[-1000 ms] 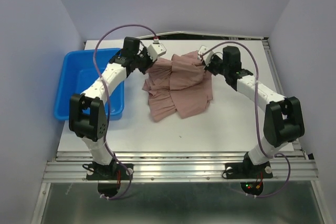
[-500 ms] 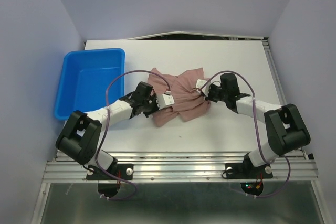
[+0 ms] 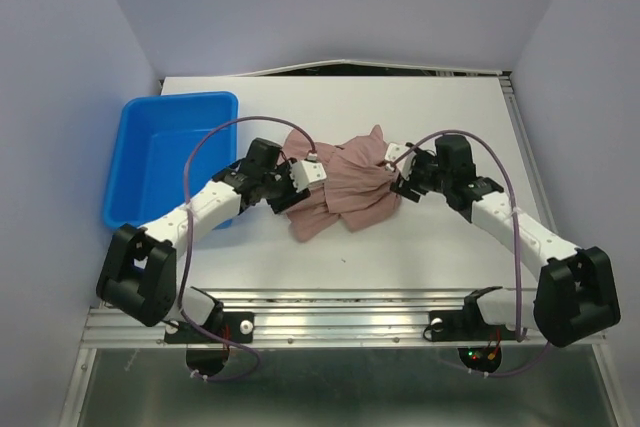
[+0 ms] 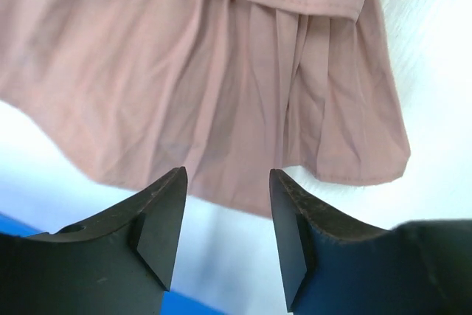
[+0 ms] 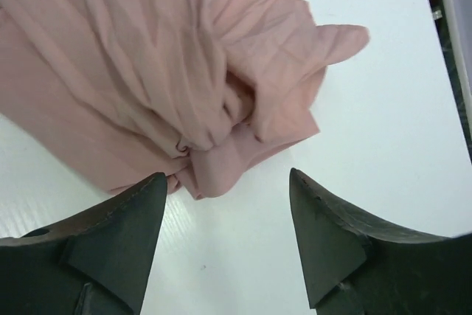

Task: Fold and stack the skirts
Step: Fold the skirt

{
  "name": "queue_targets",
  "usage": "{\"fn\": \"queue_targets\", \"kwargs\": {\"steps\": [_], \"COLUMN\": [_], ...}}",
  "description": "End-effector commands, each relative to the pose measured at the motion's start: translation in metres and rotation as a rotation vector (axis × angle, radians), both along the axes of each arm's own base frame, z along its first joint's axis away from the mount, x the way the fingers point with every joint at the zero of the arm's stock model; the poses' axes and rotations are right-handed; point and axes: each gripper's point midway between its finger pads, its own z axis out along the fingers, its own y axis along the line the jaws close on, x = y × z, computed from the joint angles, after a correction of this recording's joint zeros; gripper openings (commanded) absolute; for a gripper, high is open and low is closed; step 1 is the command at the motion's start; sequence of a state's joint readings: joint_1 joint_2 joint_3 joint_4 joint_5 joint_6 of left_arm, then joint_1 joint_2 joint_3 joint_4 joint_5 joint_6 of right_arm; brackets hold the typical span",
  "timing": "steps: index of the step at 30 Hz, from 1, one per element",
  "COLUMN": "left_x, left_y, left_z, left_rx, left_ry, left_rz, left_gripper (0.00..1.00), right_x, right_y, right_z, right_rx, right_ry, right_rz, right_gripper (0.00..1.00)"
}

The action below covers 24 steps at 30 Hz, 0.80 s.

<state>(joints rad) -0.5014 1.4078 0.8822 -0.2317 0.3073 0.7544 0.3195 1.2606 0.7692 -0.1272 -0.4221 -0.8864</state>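
A mauve-pink skirt [image 3: 348, 189] lies bunched and folded over on the white table [image 3: 430, 107], between my two grippers. At the skirt's left edge my left gripper [image 3: 312, 175] stands open. In the left wrist view its pleated hem [image 4: 221, 94] spreads just beyond the open left gripper [image 4: 226, 176], with only bare table in the gap. On the right side my right gripper [image 3: 393, 172] is open too. The right wrist view shows a crumpled corner of the skirt [image 5: 214, 160] lying just ahead of the open right gripper [image 5: 227, 175], not held.
A blue plastic bin [image 3: 170, 152] stands at the left of the table, close behind my left arm; a strip of it shows low in the left wrist view [image 4: 184, 307]. Lilac walls close the table in on three sides.
Both grippers have opened and let go of the skirt, which now lies on the table. Earlier both arms carried it from the back toward the middle and lowered it.
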Motion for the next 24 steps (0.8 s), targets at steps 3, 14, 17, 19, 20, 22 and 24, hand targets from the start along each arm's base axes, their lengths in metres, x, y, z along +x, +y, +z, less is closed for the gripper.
{"fn": "queue_targets", "kwargs": {"steps": [3, 14, 17, 19, 20, 22, 24], "left_x": [-0.017, 0.011, 0.014, 0.015, 0.019, 0.026, 0.041], "left_y": [-0.011, -0.041, -0.037, -0.032, -0.029, -0.023, -0.017], "left_z": [0.065, 0.024, -0.003, -0.018, -0.021, -0.034, -0.044], "left_rx": [-0.14, -0.249, -0.192, -0.157, -0.131, -0.097, -0.049], "left_ry": [-0.002, 0.224, 0.276, 0.302, 0.289, 0.3, 0.286], "left_rz": [-0.055, 0.167, 0.199, 0.22, 0.23, 0.255, 0.27], "left_gripper": [0.6, 0.52, 0.49, 0.48, 0.47, 0.47, 0.45], "right_x": [0.039, 0.086, 0.077, 0.058, 0.051, 0.036, 0.01], "right_y": [0.004, 0.052, 0.041, 0.031, 0.028, 0.021, 0.014], "right_z": [0.092, 0.009, -0.041, -0.069, -0.076, -0.089, -0.102], "right_rx": [0.176, 0.177, 0.073, 0.016, 0.002, -0.027, -0.044], "right_ry": [-0.043, 0.431, 0.509, 0.558, 0.574, 0.612, 0.681], "right_rz": [-0.175, -0.143, -0.142, -0.137, -0.141, -0.145, -0.15], "right_gripper": [0.75, 0.54, 0.48, 0.46, 0.46, 0.46, 0.46]}}
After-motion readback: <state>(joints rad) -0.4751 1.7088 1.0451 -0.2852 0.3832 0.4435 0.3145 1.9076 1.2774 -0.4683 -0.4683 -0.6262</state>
